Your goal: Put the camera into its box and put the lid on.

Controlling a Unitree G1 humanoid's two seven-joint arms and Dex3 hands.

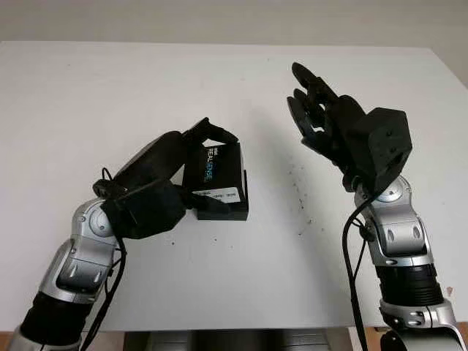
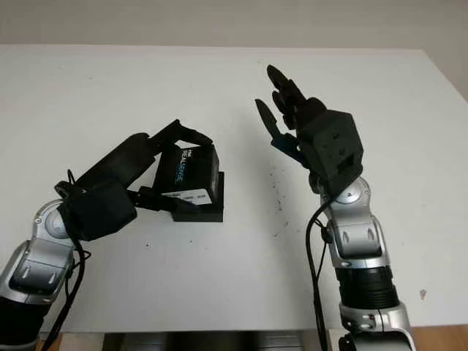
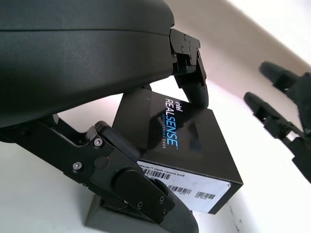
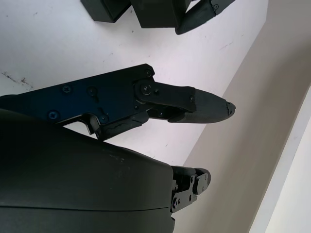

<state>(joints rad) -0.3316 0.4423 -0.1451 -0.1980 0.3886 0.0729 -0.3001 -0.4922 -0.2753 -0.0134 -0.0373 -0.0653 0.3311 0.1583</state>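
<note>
My left hand point(image 1: 213, 169) is shut on the black box lid point(image 1: 221, 180), printed "REALSENSE" point(image 3: 172, 121), with one finger on its far edge and the thumb point(image 3: 146, 191) on its near, labelled side. The lid is held tilted over the black box base point(image 2: 202, 214), whose rim sticks out at the near right. What is inside the box is hidden by the lid. My right hand point(image 1: 313, 110) is open and raised above the table to the right of the box, apart from it. In the right wrist view, its fingers point(image 4: 204, 109) are held away from the lid point(image 4: 155, 12).
The box stands near the middle of a white table point(image 1: 88, 95). A scatter of dark specks point(image 1: 301, 197) marks the surface between the box and the right arm. The table's front edge point(image 1: 241, 327) runs close to both arms' bases.
</note>
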